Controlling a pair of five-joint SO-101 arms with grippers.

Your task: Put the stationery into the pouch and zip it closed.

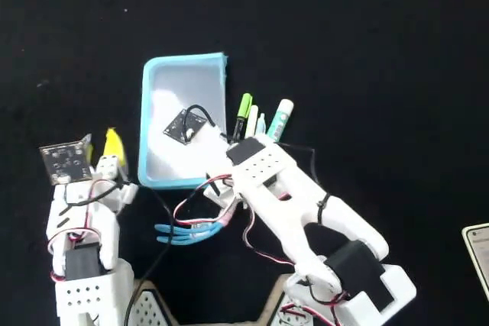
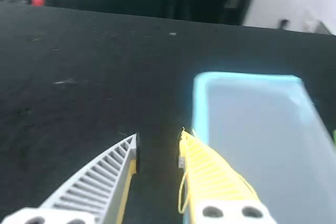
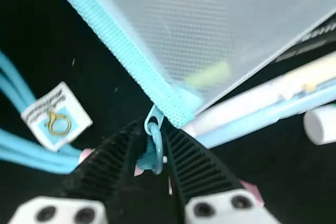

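Observation:
A light-blue translucent pouch (image 1: 183, 108) lies flat on the black table. Beside its right edge lie a green highlighter (image 1: 243, 108), a white pen (image 1: 252, 121) and a white and teal marker (image 1: 280, 118). My right arm (image 1: 267, 177) covers the pouch's near right corner. There my right gripper (image 3: 155, 153) is shut on the blue zipper pull (image 3: 154, 145) at the end of the zipper (image 3: 126, 59). Pens (image 3: 252, 106) lie just past that corner. My left gripper (image 2: 157, 153) stands open just left of the pouch (image 2: 257, 129), holding nothing.
Blue cords (image 1: 187, 230) with a small white tag (image 3: 55, 116) lie on the table near the right gripper. A phone sits at the right edge. Black cloth stretches bare behind and to the right of the pouch.

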